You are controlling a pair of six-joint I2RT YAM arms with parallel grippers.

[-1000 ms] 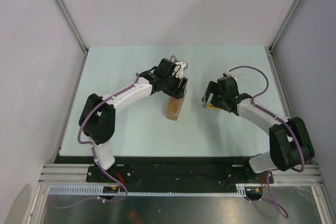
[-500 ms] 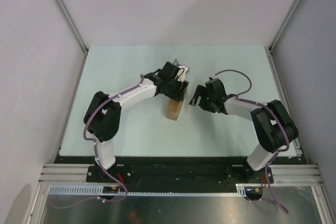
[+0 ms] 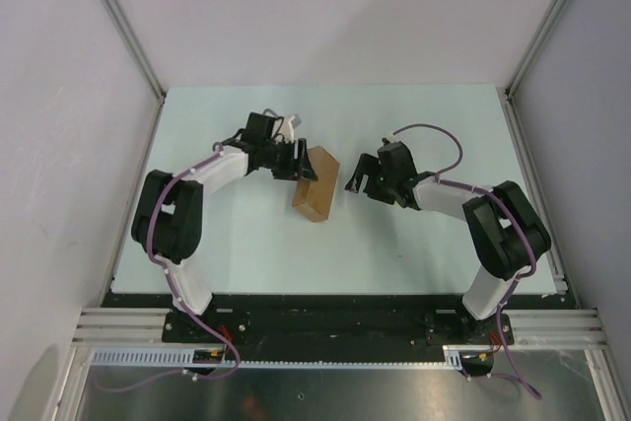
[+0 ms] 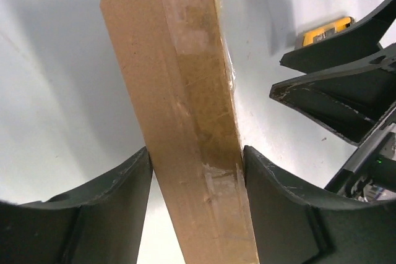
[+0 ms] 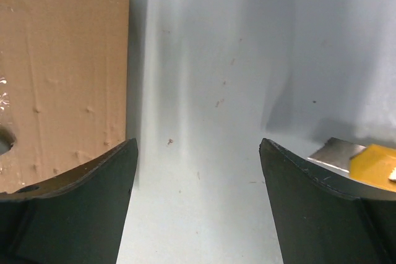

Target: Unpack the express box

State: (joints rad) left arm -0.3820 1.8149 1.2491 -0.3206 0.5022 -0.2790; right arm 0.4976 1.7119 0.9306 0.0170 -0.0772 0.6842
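Note:
The express box, a flat brown cardboard carton, stands on edge and tilted near the middle of the table. My left gripper is shut on it from the left. In the left wrist view its taped narrow side runs up between my two fingers, both pressing on it, around the left gripper. My right gripper hangs just right of the box, open and empty. In the right wrist view the right gripper shows only bare table between its fingers, with the box face at the left.
A yellow-and-black utility knife lies on the table by my right finger; the knife also shows behind the right gripper's fingers in the left wrist view. Grey walls and metal rails enclose the pale table.
My left arm swung left, carrying and turning the box. My right arm reached left toward the box, moving off the knife, and its jaws narrowed slightly.

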